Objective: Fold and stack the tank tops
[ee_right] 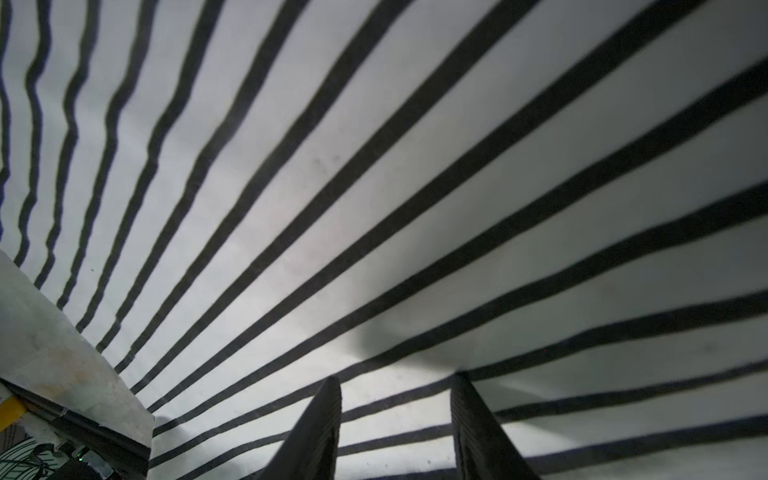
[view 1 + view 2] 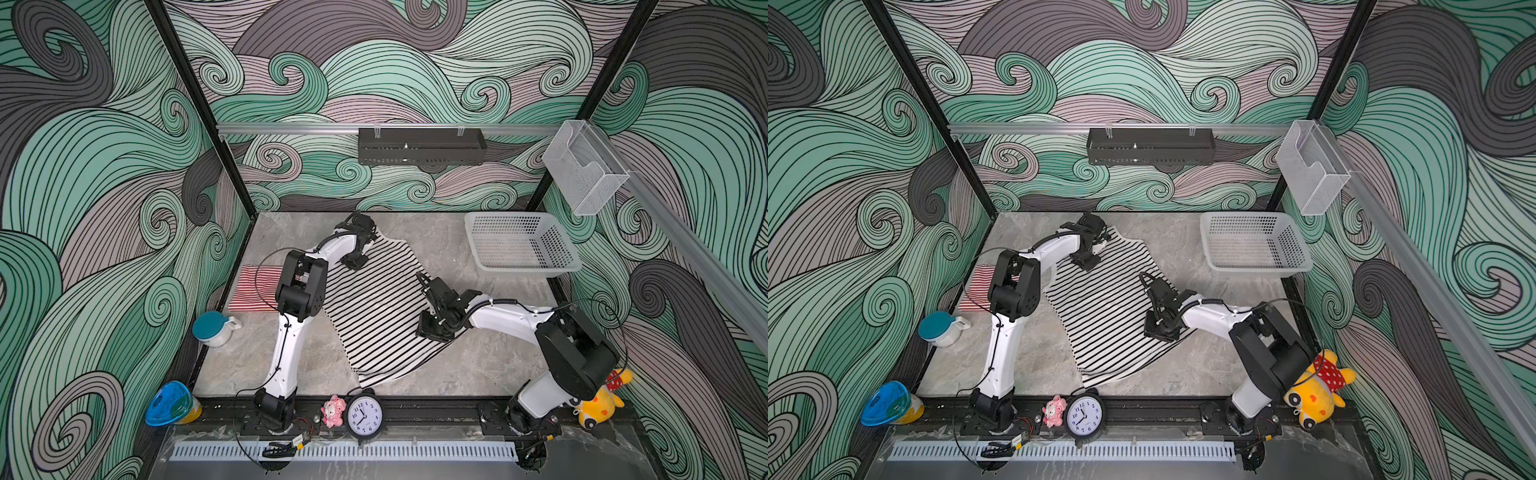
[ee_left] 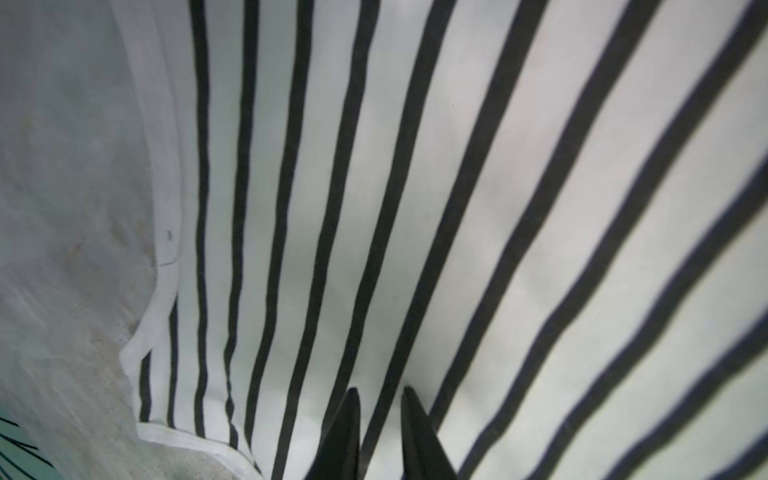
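Observation:
The black-and-white striped tank top [image 2: 374,320] [image 2: 1100,328] lies spread flat across the middle of the table. My left gripper [image 2: 366,244] [image 2: 1095,245] is low over its far left corner, close to the white trim. In the left wrist view its fingertips [image 3: 353,395] stand a narrow gap apart over flat cloth [image 3: 457,208]. My right gripper [image 2: 433,308] [image 2: 1160,311] is down at the garment's right side, open, with striped cloth [image 1: 374,208] flat between its fingers [image 1: 328,399]. The red-and-white tank top [image 2: 253,286] [image 2: 975,291] lies folded at the left, partly hidden by the left arm.
A white perforated basket [image 2: 524,270] stands at the back right. A white jug with a teal lid [image 2: 212,329] sits near the left edge. Along the front rail are a blue-lidded container [image 2: 170,402], a pink toy [image 2: 333,410], a clock [image 2: 364,415] and a yellow plush [image 2: 601,401].

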{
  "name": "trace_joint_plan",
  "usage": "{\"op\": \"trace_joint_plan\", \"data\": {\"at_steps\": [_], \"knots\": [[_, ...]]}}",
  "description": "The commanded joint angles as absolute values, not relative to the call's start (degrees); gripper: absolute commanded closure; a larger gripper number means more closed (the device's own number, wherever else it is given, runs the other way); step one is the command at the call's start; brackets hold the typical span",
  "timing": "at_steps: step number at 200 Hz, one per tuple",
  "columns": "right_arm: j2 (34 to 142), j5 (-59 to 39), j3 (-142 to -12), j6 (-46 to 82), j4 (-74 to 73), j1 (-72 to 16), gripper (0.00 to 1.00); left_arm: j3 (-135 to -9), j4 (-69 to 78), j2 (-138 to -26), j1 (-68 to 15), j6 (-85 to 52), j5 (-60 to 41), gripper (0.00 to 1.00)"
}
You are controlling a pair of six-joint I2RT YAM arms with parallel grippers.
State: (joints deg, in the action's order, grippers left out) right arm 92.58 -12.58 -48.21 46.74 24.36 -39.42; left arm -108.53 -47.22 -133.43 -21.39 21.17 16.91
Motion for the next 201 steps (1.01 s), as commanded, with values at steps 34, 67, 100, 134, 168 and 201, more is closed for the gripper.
{"op": "trace_joint_plan", "data": {"at_steps": [34, 67, 100, 134, 168, 201], "knots": [[98.35, -10.54, -49.64, 41.13, 28.19, -33.51, 0.55, -99.58, -46.89, -128.28, -20.97, 20.81, 17.48, 0.79], [101.81, -9.74, -53.63, 35.19, 30.85, -25.21, 0.55, -94.39, -48.29, -125.15, -21.16, 18.41, 15.81, 0.79], [107.47, -10.16, -60.25, 32.02, 32.34, -18.93, 0.55, -89.99, -51.12, -121.97, -22.04, 16.20, 12.09, 0.79], [112.02, -8.55, -69.14, 30.51, 36.39, -16.14, 0.54, -84.40, -53.70, -118.42, -24.11, 16.34, 9.36, 0.79], [112.93, -8.77, -77.43, 29.35, 40.15, -16.20, 0.55, -80.43, -53.85, -114.50, -25.15, 15.03, 10.29, 0.80], [105.61, -8.05, -74.53, 28.86, 39.84, -19.71, 0.54, -81.47, -53.86, -110.34, -25.14, 13.49, 11.73, 0.80]]}}
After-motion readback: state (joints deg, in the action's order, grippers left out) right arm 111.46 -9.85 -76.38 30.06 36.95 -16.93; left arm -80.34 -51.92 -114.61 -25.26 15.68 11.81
